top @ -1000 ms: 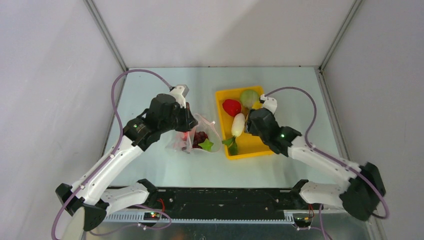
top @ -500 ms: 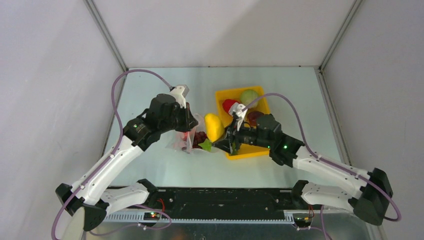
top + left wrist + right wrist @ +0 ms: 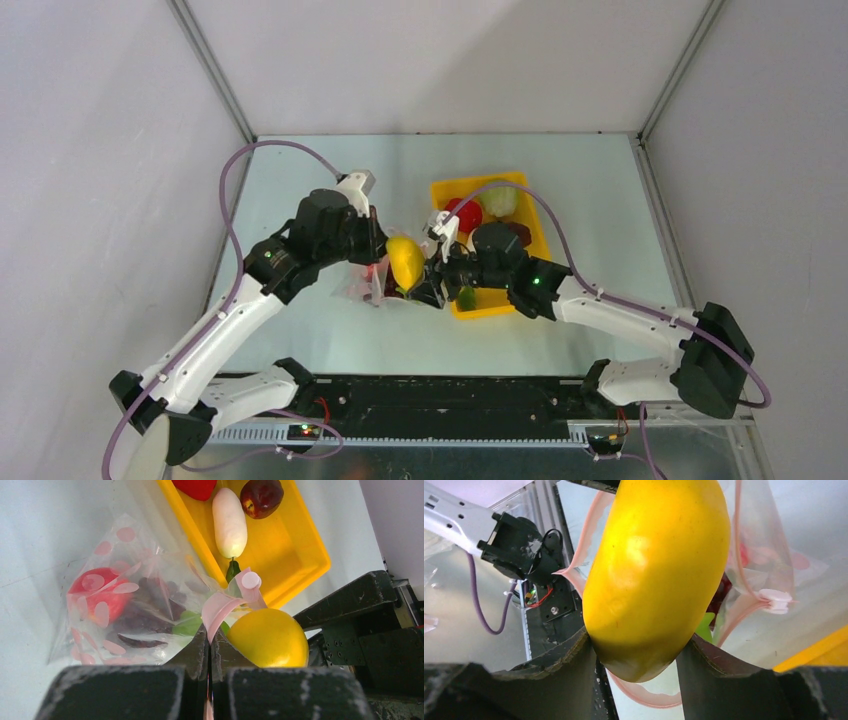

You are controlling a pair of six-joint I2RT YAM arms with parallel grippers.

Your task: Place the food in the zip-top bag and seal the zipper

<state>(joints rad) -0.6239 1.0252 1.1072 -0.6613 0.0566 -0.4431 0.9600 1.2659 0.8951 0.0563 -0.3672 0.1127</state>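
Note:
The clear zip-top bag point(image 3: 365, 285) with pink dots lies left of the tray. It holds a red piece point(image 3: 95, 597), dark grapes point(image 3: 150, 615) and a green piece point(image 3: 187, 625). My left gripper point(image 3: 210, 652) is shut on the pink zipper strip point(image 3: 220, 610) and holds the mouth up. My right gripper point(image 3: 636, 645) is shut on a yellow fruit point(image 3: 656, 575) and holds it at the bag's mouth, ringed by the pink zipper point(image 3: 584, 550). The fruit also shows in the top view point(image 3: 405, 260) and in the left wrist view point(image 3: 268, 637).
The yellow tray point(image 3: 541, 225) stands right of the bag. It holds a pale green cabbage point(image 3: 500, 198), a red pepper point(image 3: 462, 212), a dark red apple point(image 3: 261, 495) and a white radish point(image 3: 230, 522). Grey walls enclose the table.
My right gripper has moved left from the tray to the bag's mouth with the yellow fruit in it. My left gripper has kept its hold on the bag's edge.

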